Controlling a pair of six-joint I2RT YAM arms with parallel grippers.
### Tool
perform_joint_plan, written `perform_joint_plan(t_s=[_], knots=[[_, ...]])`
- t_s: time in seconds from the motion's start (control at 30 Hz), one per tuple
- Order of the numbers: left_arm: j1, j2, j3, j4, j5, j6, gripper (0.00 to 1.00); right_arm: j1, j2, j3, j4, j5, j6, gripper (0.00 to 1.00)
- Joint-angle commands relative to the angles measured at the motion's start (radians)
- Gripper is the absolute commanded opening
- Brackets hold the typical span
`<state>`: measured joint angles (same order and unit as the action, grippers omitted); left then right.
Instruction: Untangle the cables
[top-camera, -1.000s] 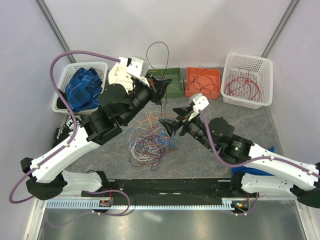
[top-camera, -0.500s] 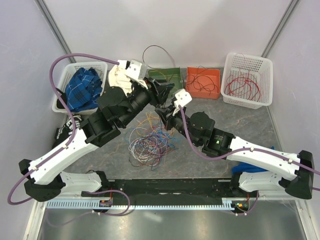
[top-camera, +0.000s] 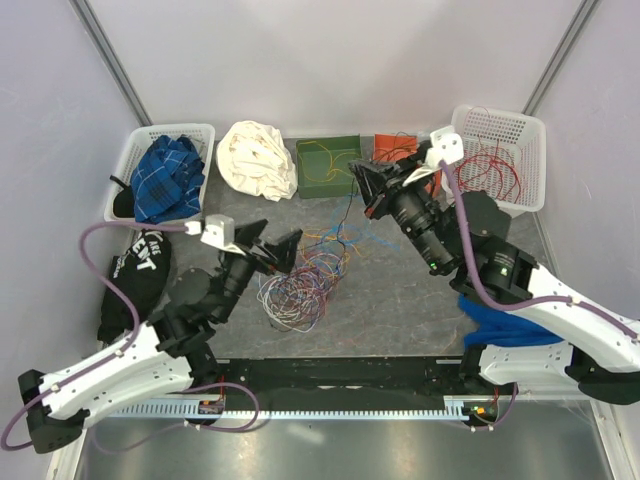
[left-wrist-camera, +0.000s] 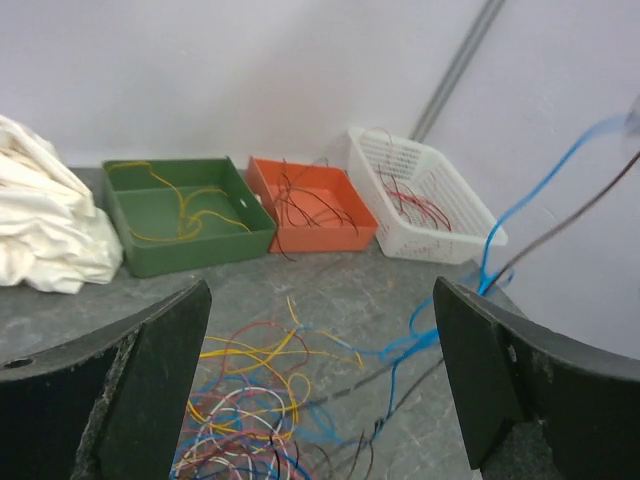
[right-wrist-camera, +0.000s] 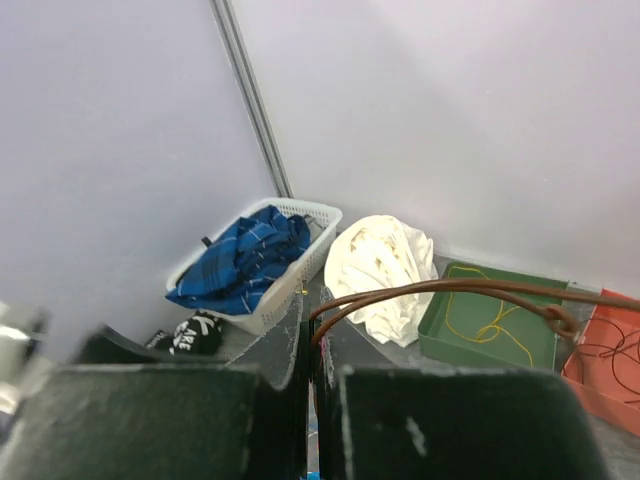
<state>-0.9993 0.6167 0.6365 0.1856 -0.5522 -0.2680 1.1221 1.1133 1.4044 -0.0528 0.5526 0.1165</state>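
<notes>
Left tool (top-camera: 275, 245) spread; right tool (right-wrist-camera: 312, 360) pinching brown cable (right-wrist-camera: 450, 289); two baskets (top-camera: 135, 150) (top-camera: 530, 130), two trays (top-camera: 330, 182) (top-camera: 395, 142).

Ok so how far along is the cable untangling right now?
Done: yellow cables lie in the green tray, dark cables in the orange tray, red cables in the white basket. In hand: the right hand is shut on a brown cable, raised. The left hand is open and empty. Left: a sizeable multicoloured tangle on the table.
</notes>
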Motion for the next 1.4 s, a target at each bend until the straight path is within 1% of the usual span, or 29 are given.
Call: perform_joint_plan(t_s=[0.0,0.13,0.17,0.27,0.43,0.6,0.63,0.67,0.7,0.73,0.77,0.8,0.83,0.87,0.9,0.97,1.0,1.13,1.17,1.23,1.27,1.3,1.33,1.37], knots=[[-0.001,0.082,-0.115,0.299,0.165,0.003,1.0,0.004,0.011,0.096,-0.105,0.001,0.025,0.0],[0.001,0.172,-0.129,0.379,0.202,-0.043,1.0,0.002,0.022,0.145,-0.146,-0.054,0.078,0.0],[0.001,0.178,-0.145,0.461,0.213,-0.057,1.0,0.001,0.023,0.149,-0.153,-0.063,0.084,0.0],[0.001,0.184,-0.156,0.547,0.238,-0.06,1.0,0.002,0.017,0.14,-0.165,-0.063,0.095,0.0],[0.001,0.209,-0.12,0.571,0.274,-0.05,1.0,0.002,0.002,0.116,-0.168,-0.066,0.107,0.0],[-0.001,0.32,-0.08,0.575,0.291,-0.062,0.99,0.002,0.008,0.119,-0.167,-0.103,0.13,0.0],[-0.001,0.342,-0.075,0.603,0.304,-0.065,0.96,0.004,0.008,0.122,-0.167,-0.121,0.137,0.0],[0.001,0.362,-0.066,0.615,0.311,-0.076,0.92,0.002,0.011,0.123,-0.167,-0.126,0.138,0.0],[-0.001,0.409,-0.06,0.627,0.319,-0.08,0.75,0.002,0.014,0.125,-0.165,-0.131,0.141,0.0],[-0.001,0.429,-0.049,0.63,0.331,-0.079,0.61,0.002,0.013,0.128,-0.165,-0.134,0.144,0.0],[0.001,0.452,-0.009,0.558,0.325,-0.07,0.45,0.002,0.007,0.13,-0.168,-0.135,0.143,0.0],[-0.001,0.478,0.021,0.482,0.261,-0.071,0.1,0.004,0.002,0.131,-0.168,-0.135,0.141,0.0],[-0.001,0.497,0.081,0.307,0.208,-0.097,0.02,0.002,-0.003,0.136,-0.171,-0.131,0.14,0.0],[0.001,0.509,0.103,0.234,0.148,-0.124,0.02,0.002,-0.015,0.14,-0.174,-0.129,0.135,0.0],[0.002,0.535,0.115,0.174,0.033,-0.155,0.02,0.002,-0.02,0.151,-0.18,-0.126,0.13,0.0],[0.011,0.552,0.112,0.062,-0.029,-0.23,0.02,0.004,-0.032,0.166,-0.186,-0.103,0.108,0.0],[0.017,0.563,0.103,0.039,-0.05,-0.256,0.02,0.002,-0.032,0.189,-0.191,-0.097,0.101,0.0],[0.065,0.609,0.039,-0.024,-0.045,-0.405,0.02,0.002,-0.02,0.267,-0.214,-0.08,0.063,0.0],[0.074,0.621,0.034,-0.079,-0.043,-0.439,0.02,0.002,-0.01,0.283,-0.222,-0.079,0.051,0.0],[0.114,0.67,0.028,-0.132,-0.003,-0.528,0.03,0.002,-0.004,0.329,-0.228,-0.072,0.04,0.0],[0.125,0.686,0.029,-0.149,0.042,-0.548,0.13,0.002,0.005,0.356,-0.231,-0.065,0.028,0.0],[0.132,0.702,0.026,-0.161,0.061,-0.557,0.2,0.002,0.009,0.367,-0.234,-0.06,0.023,0.0],[0.139,0.722,0.02,-0.163,0.076,-0.565,0.23,0.002,0.013,0.378,-0.237,-0.057,0.015,0.0],[0.139,0.732,0.017,-0.163,0.092,-0.568,0.32,0.002,0.022,0.393,-0.243,-0.054,0.008,0.0]])
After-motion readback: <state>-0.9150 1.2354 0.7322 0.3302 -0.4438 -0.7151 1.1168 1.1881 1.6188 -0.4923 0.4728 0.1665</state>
